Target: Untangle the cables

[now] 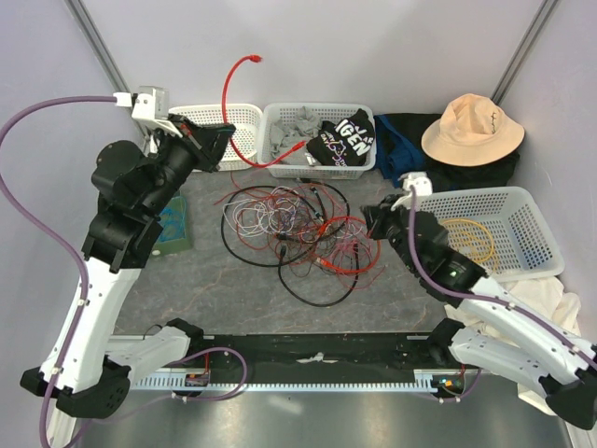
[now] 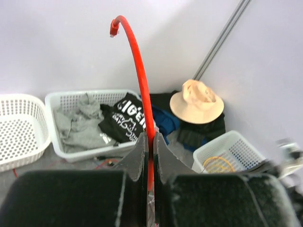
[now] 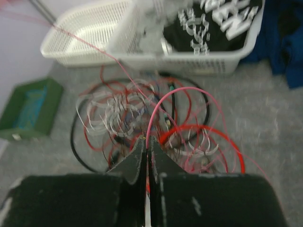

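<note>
My left pincer is clamped on the thick red cable. The cable stands stiff above my fingertips and hooks over at its plug. Seen from overhead, I hold it at about ten o'clock from the tangle, which lies mid-table. The cable's lower run trails toward the front rim of the clothes basket. My right pincer, at three o'clock of the heap, is pinched shut on a thin red wire that arches up out of the loops. I judge all of this to be light. The thick cable is springy and keeps its curve, so it should draw out cleanly if taken near a plug. The thin strands are limp and will snag or drag the whole heap, so they want slow pulls from a free end. Room is tight at twelve o'clock, where the baskets stand. The green tray sits at nine and the wire basket just past three. The open table at six o'clock looks the best way to pull.
</note>
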`<state>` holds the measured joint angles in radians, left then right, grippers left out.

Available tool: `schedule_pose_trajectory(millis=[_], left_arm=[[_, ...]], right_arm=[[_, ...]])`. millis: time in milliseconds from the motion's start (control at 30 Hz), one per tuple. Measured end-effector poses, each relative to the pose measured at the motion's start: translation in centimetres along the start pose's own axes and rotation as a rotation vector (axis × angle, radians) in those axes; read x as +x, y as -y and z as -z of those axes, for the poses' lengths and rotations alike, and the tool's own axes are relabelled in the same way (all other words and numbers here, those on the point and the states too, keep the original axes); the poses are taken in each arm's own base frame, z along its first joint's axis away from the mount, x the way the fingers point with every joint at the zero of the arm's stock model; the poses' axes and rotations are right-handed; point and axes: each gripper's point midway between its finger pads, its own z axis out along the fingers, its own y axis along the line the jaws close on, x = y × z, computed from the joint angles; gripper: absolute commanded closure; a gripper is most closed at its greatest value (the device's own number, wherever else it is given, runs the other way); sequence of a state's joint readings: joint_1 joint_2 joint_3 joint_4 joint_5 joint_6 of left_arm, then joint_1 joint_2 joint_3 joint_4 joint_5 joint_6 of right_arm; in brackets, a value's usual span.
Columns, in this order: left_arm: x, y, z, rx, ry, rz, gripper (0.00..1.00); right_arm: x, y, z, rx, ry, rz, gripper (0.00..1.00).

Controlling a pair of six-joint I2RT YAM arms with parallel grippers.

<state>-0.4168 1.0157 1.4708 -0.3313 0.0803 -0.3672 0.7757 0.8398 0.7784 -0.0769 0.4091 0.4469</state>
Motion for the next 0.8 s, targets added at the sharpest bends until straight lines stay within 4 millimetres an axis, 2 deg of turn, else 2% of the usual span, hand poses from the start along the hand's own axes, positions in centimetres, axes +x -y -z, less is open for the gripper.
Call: schedule_pose_trajectory(millis=[33, 100, 133, 267, 300, 333, 433, 500, 600, 667, 700, 800], left_arm=[[-0.5, 0.2, 0.1, 0.006, 0.012, -0.001, 0.98], [-0.8, 0.5, 0.1, 0.016, 0.020, -0.001, 0.98], [-0.8, 0.5, 0.0, 0.017, 0.018, 0.000, 0.98], [0.1, 0.4, -0.5, 0.023, -0.014, 0.003, 0.98], [0.3, 0.3, -0.6, 0.020, -0.022, 0.004, 0.98], [0.5, 0.3, -0.6, 0.018, -0.029, 0.004, 0.98], [0.5, 0.2, -0.5, 0.013, -0.034, 0.005, 0.98], [0.2, 0.3, -0.4, 0.009, -0.031, 0.004, 0.98], [-1.5, 0.4, -0.3, -0.003, 0.007, 0.002, 0.98], [-2.4, 0.4, -0.3, -0.015, 0.030, 0.000, 0.98], [-2.8, 0.3, -0.3, -0.030, 0.041, -0.001, 0.98], [-3.3, -0.9, -0.8, -0.096, 0.061, -0.006, 0.98]], right_arm=[[2.1, 0.5, -0.3, 0.007, -0.053, 0.011, 0.99], [5.0, 0.7, -0.6, -0.004, -0.132, 0.023, 0.85], [5.8, 0.5, -0.8, -0.014, -0.158, 0.023, 0.71], [7.1, -0.6, -1.4, -0.062, -0.203, 0.021, 0.53], [7.2, -0.8, -1.5, -0.069, -0.207, 0.018, 0.50], [7.3, -1.1, -1.5, -0.082, -0.207, 0.019, 0.42], [6.8, -2.1, -1.4, -0.115, -0.197, 0.012, 0.30], [6.1, -2.7, -1.4, -0.132, -0.184, 0.013, 0.26], [5.0, -3.5, -1.4, -0.150, -0.159, 0.012, 0.25], [4.6, -3.5, -1.4, -0.145, -0.148, 0.012, 0.22], [4.5, -3.4, -1.3, -0.139, -0.146, 0.015, 0.17], [4.0, -2.9, -0.8, -0.126, -0.133, 0.026, 0.12]])
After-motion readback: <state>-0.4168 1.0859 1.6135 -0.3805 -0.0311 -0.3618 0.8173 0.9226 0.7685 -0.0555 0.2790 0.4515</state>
